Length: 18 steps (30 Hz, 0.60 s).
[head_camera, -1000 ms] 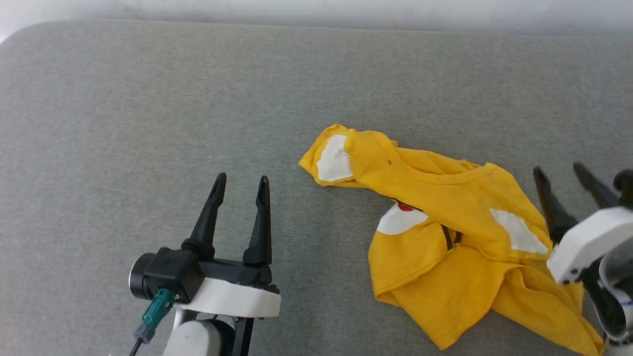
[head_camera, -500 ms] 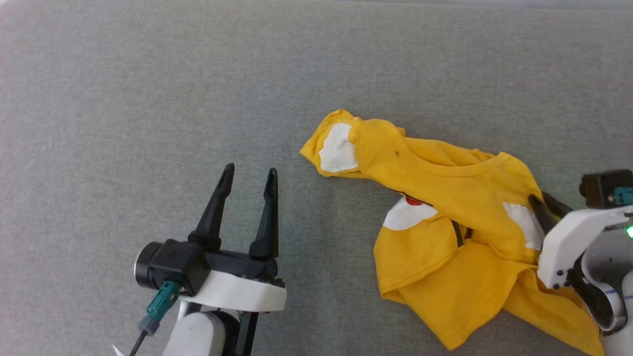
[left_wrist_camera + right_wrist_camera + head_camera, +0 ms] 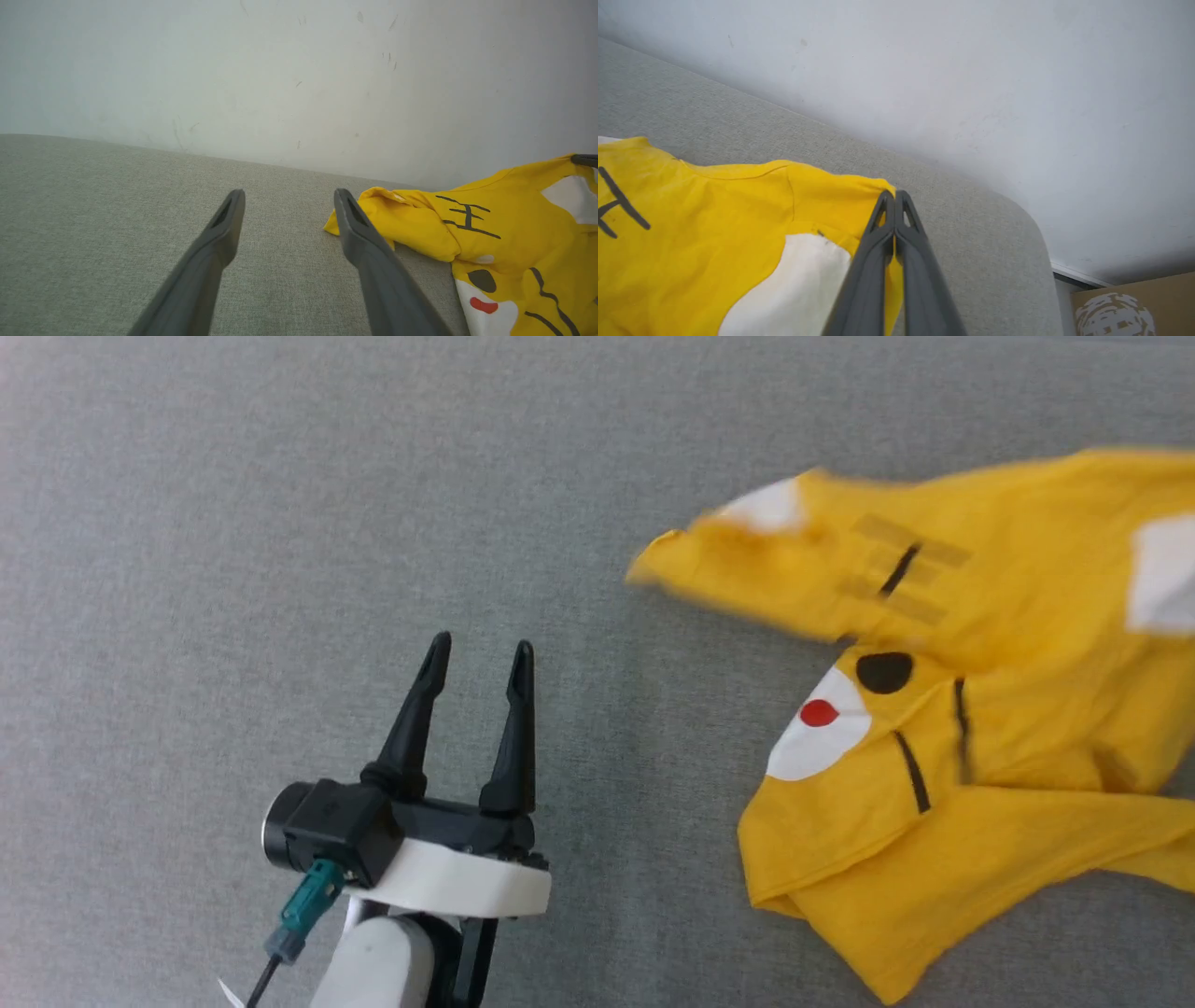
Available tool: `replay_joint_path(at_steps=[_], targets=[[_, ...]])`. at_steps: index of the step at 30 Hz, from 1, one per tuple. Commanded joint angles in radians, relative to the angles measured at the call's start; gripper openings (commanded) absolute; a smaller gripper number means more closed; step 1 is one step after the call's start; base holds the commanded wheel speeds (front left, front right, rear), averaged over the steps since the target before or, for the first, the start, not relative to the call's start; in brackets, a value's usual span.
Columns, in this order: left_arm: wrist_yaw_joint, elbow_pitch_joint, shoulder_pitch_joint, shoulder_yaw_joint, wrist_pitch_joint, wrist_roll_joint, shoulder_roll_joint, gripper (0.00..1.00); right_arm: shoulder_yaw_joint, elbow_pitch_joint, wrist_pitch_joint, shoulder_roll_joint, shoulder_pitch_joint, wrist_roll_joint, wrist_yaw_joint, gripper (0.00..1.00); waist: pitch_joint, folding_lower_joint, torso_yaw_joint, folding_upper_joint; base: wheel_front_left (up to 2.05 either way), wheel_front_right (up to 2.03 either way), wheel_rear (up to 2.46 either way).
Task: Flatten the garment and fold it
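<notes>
Garment (image 3: 1027,616) right of left pincer (image 3: 482,646)

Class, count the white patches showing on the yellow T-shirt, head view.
3 on the garment: the tip patch upper left, the edge patch at the picture's right edge, the muzzle patch by the red dot. Folds may hide more.

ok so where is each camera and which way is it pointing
Head view: up on the head, looking down at the grey surface; left tool open at lower left.
Left wrist view: low on that wrist, along the left tool, facing the wall.
Right wrist view: along the right tool, shut on the garment.
All share the garment.
</notes>
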Motion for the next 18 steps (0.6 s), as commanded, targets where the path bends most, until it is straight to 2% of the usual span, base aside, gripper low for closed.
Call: replay_joint_path(at_steps=[1,6,10,11,12,13,18], targets=[[0.009,-0.004,-0.019,-0.005,-0.005,-0.004,-0.001,1.00,-0.009,-0.002,-0.002,-0.031,-0.041,-0.025,-0.001,0.00,0.029,0.0000,0.021,0.0000,0.00,0.00,0.00],[0.019,0.002,-0.038,-0.023,-0.005,-0.013,-0.001,1.00,-0.010,0.111,-0.042,-0.102,-0.149,-0.098,-0.001,0.00,0.072,0.0000,0.045,0.0000,0.00,0.00,0.00],[0.023,0.007,-0.050,-0.036,-0.005,-0.016,-0.001,1.00,0.016,0.198,-0.059,-0.095,-0.188,-0.127,-0.001,0.00,0.090,0.0000,0.054,0.0000,0.00,0.00,0.00],[0.025,0.008,-0.053,-0.039,-0.005,-0.017,-0.001,1.00,0.026,0.225,-0.061,-0.085,-0.197,-0.132,-0.001,0.12,0.094,0.0000,0.054,0.0000,0.00,0.00,0.00],[0.025,0.013,-0.056,-0.042,-0.005,-0.017,-0.001,1.00,0.035,0.251,-0.061,-0.075,-0.203,-0.137,-0.001,0.50,0.096,0.0000,0.053,0.0000,0.00,0.00,0.00],[0.024,0.017,-0.058,-0.046,-0.005,-0.016,-0.001,1.00,0.041,0.275,-0.059,-0.063,-0.208,-0.136,-0.001,1.00,0.098,0.0000,0.051,0.0000,0.00,0.00,0.00],[0.024,0.030,-0.071,-0.052,-0.005,-0.009,-0.001,1.00,0.057,0.323,-0.098,-0.011,-0.227,-0.108,-0.001,1.00,0.085,0.0000,0.029,0.0000,0.00,0.00,0.00]])
